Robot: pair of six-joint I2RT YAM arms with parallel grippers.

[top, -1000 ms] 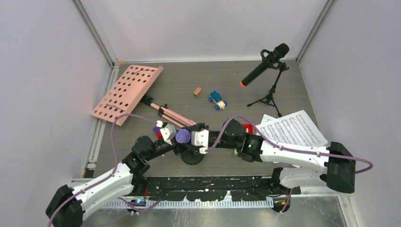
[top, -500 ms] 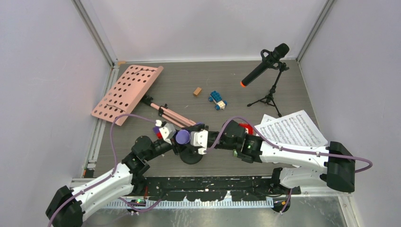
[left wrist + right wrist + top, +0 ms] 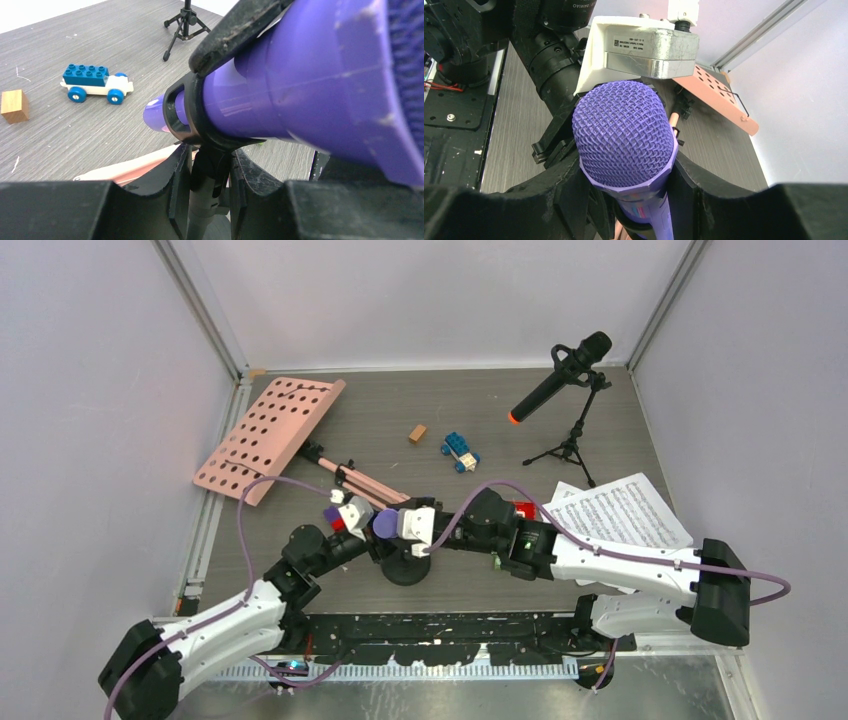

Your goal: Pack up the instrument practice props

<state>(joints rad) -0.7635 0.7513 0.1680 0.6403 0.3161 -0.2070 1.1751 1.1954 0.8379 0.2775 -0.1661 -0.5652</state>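
My right gripper (image 3: 630,197) clamps purple mesh-headed microphone (image 3: 624,135); my left gripper (image 3: 206,187) clamps black plastic microphone support (image 3: 199,212) at stem.

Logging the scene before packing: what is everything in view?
sheet-music holder: 1, pink, lying far left
note sheets: several, white, right
purple microphone: 1, centre, clipped on round-base support
black microphone: 1, orange tip, far right on tripod support
round-base support: 1, black, centre
tripod support: 1, black, far right
toy car: 1, blue, far centre
brick: 1, tan, left of car
left gripper: around round-base support's post
right gripper: around purple microphone
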